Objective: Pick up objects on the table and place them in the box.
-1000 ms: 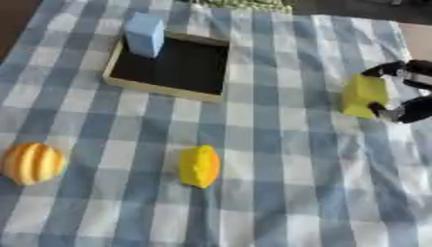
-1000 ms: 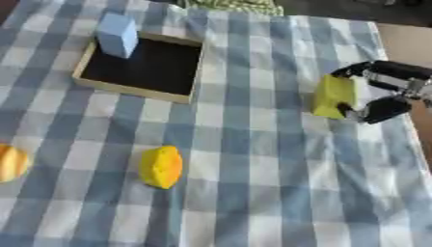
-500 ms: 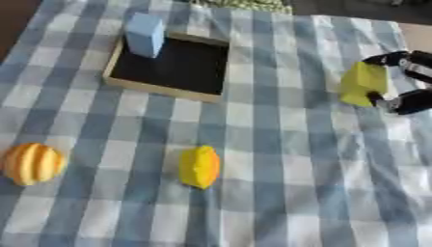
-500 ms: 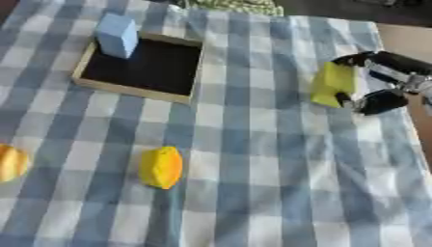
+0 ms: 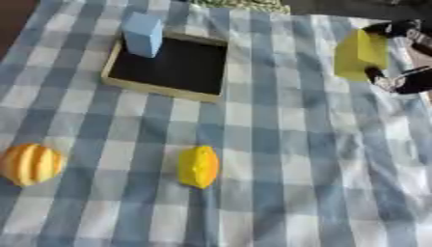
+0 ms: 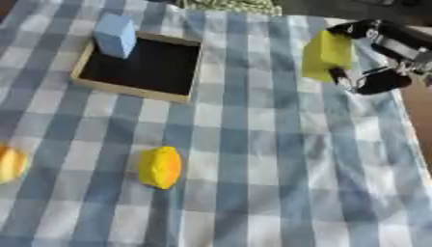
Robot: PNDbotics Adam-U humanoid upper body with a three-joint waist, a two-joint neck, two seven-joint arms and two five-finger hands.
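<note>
Carry step, prob. Yellow block (image 6: 326,55) is pinched in the right hand (image 6: 377,58), fingers curled round it, held near the cloth's right edge. Box (image 6: 139,69) is well apart to the left, w/ a blue block (image 6: 114,35) already in its far-left corner. Next, block needs to be swung over the box's black floor & let go. Lemon (image 6: 159,167) and orange thing (image 5: 30,164) still left to be picked.

A blue-and-white checked cloth (image 5: 278,159) covers the tabletop almost wholly — its weave lies in soft creases toward the right edge. At the top left corner a strip of dark reddish-brown surface (image 5: 13,19) shows beyond the cloth, and a brown strip (image 6: 419,120) runs along the right edge. Past the far edge lies something green and white, speckled (image 6: 232,6) — beside it, darkness. Light is even, shadows faint.
</note>
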